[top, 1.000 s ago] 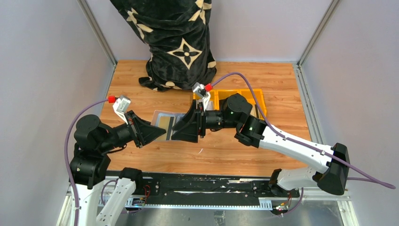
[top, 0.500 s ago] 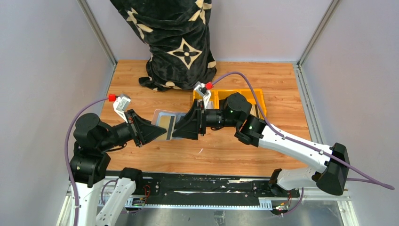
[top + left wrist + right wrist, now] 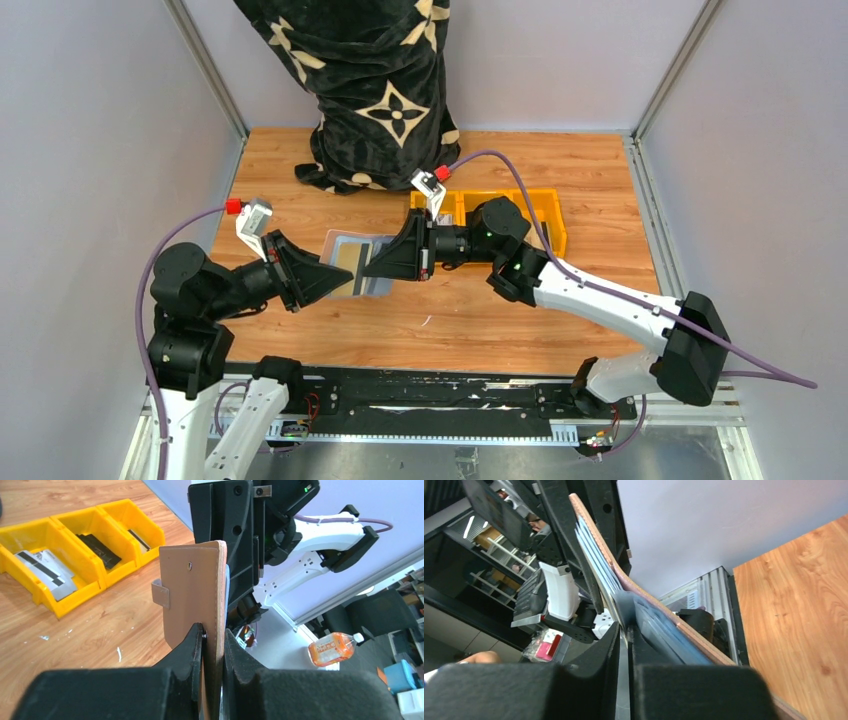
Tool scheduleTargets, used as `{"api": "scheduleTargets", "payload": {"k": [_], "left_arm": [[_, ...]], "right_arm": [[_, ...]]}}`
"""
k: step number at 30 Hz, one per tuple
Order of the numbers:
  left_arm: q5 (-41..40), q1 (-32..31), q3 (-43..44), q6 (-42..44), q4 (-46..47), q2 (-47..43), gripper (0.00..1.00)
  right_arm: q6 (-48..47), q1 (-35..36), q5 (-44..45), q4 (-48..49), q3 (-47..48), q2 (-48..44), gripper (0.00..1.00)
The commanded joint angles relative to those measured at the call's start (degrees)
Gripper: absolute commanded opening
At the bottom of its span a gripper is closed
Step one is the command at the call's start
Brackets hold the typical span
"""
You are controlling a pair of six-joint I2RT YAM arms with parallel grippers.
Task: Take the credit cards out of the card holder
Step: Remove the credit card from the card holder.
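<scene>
Two grips met on one thing: my left gripper was clamped tight on one edge of the card holder, which stood upright in the air between the arms. Just past it, my right gripper had its jaws almost together on a thin pale edge among the credit cards in the pockets. Risk as I judged it: that pinch may have caught pocket lining or several cards at once, so a pull could drag the holder out of the left grip or spill cards onto the table, short of the yellow bin.
</scene>
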Motion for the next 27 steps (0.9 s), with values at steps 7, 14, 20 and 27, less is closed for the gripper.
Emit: {"api": "scheduleTargets", "payload": {"k": [7,14,20,27], "left_arm": [[12.81,-0.65,-3.17,-9.89,9.14,0.28,0.31],[14.62,-0.65,-3.66,-14.45,11.95,1.09,0.32],[15.36,-0.65,-3.27,-16.40,12.88,1.27,0.20],[15.42,-0.65,-2.01,-16.86,13.22,1.08,0.09]], "right_arm": [[6.07,-0.11,-3.17,16.56,-4.80,-1.23,0.00],[6.50,-0.11,-7.10,20.35,-6.14,-2.33,0.00],[7.41,-0.11,-8.08,23.70,-7.25,-2.32,0.00],[7.70,-0.42,-7.49,25.56,-10.91,-3.15,0.00]]}}
